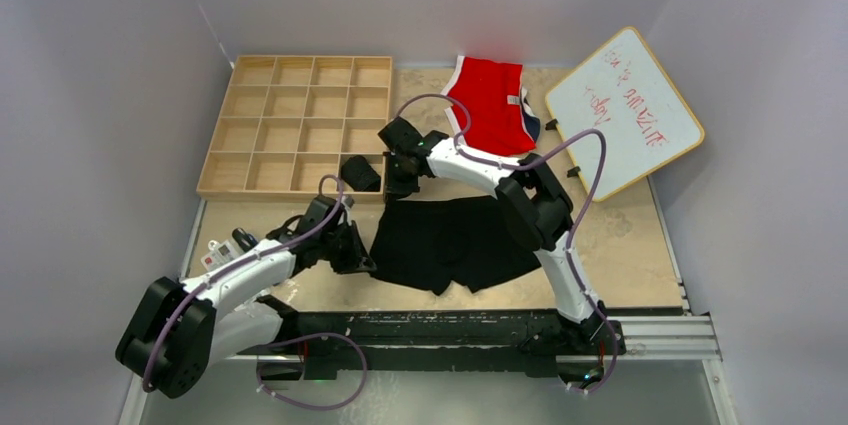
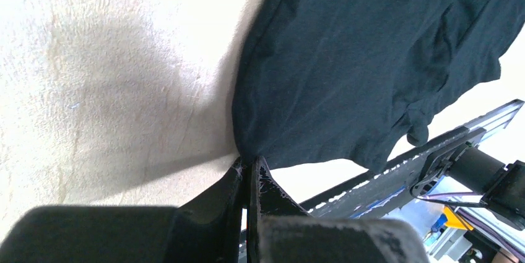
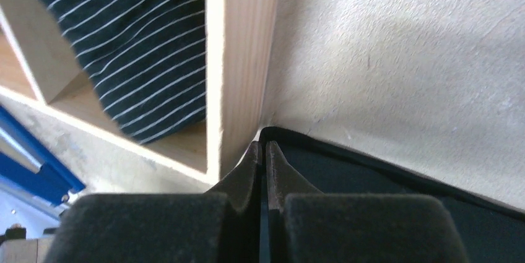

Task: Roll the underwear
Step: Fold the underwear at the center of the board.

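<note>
A black underwear lies spread flat on the table in front of the wooden grid tray. My left gripper is shut on its left corner; in the left wrist view the fingertips pinch the edge of the underwear. My right gripper is shut on the far left corner by the tray; the right wrist view shows the jaws closed on the waistband of the underwear. A second, finely striped black underwear sits bundled in the tray's near right cell.
The tray's wall stands right beside my right fingertips. Red briefs with white trim lie at the back centre, a whiteboard leans at the back right, and a black rail runs along the near edge.
</note>
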{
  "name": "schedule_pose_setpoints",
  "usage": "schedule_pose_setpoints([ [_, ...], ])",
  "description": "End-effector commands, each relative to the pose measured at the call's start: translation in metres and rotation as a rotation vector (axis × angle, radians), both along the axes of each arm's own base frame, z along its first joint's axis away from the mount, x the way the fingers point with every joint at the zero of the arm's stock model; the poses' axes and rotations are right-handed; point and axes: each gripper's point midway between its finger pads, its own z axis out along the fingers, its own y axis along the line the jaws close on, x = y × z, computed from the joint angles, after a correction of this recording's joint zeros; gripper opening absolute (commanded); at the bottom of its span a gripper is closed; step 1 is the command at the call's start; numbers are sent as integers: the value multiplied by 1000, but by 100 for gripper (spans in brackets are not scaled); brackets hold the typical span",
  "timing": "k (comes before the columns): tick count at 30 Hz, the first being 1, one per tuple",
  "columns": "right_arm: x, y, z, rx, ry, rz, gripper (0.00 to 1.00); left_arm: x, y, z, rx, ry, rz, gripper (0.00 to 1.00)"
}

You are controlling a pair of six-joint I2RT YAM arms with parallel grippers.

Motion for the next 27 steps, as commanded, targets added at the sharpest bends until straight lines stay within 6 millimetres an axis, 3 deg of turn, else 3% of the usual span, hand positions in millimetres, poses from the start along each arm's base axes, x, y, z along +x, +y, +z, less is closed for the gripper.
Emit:
schedule_pose_setpoints([
  [1, 2, 14, 70, 176, -91, 46, 0, 17, 4, 26, 36, -82, -6, 0],
  [8, 7, -3, 95, 343, -108, 29, 0, 29, 13, 52, 108, -102, 38, 0],
  [10, 10, -12, 102, 400, -116, 31, 0, 37, 7, 67, 85, -133, 23, 0],
  [18, 30, -61, 117, 506, -186, 80, 0, 55, -57, 119, -173, -188, -158, 0],
  [27, 35, -146, 117, 530, -216, 81, 0, 44, -143, 143, -264, -175, -312, 0],
])
